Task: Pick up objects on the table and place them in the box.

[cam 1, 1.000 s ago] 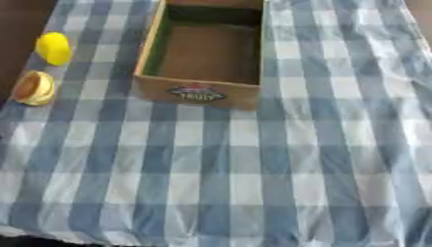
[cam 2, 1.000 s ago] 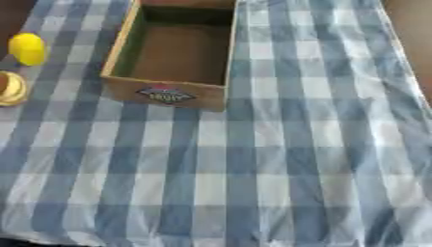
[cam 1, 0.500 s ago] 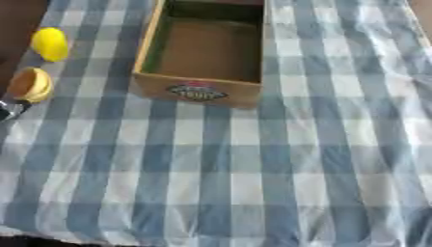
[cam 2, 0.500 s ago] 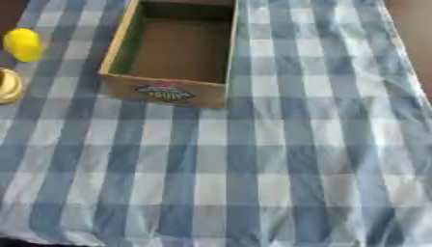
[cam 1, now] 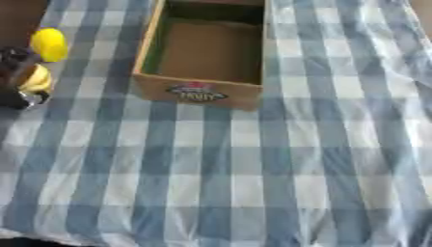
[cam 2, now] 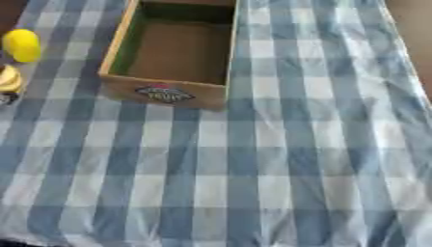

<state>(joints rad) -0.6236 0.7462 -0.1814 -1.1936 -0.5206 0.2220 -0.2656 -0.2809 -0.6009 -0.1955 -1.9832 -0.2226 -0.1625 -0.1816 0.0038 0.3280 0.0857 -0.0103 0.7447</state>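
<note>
An open cardboard box (cam 1: 201, 91) with a fruit label on its front wall stands at the top centre of the checked cloth; nothing shows inside it. A yellow lemon (cam 1: 49, 44) lies left of the box. Just below the lemon lies a rounded yellow-orange thing (cam 1: 35, 79). My black left hand (cam 1: 13, 60) comes in at the left edge of the left eye view, with dark parts above and below that thing; much of the hand is cut off by the edge. My right hand shows in no view.
A blue and white checked cloth (cam 2: 253, 169) covers the table and is rumpled toward the right side. Brown bare surface (cam 2: 413, 19) shows at the top right corner, beyond the cloth's edge.
My left hand has come in from the left edge and now reaches around the yellow-orange thing. The lemon and the box stay in place.
</note>
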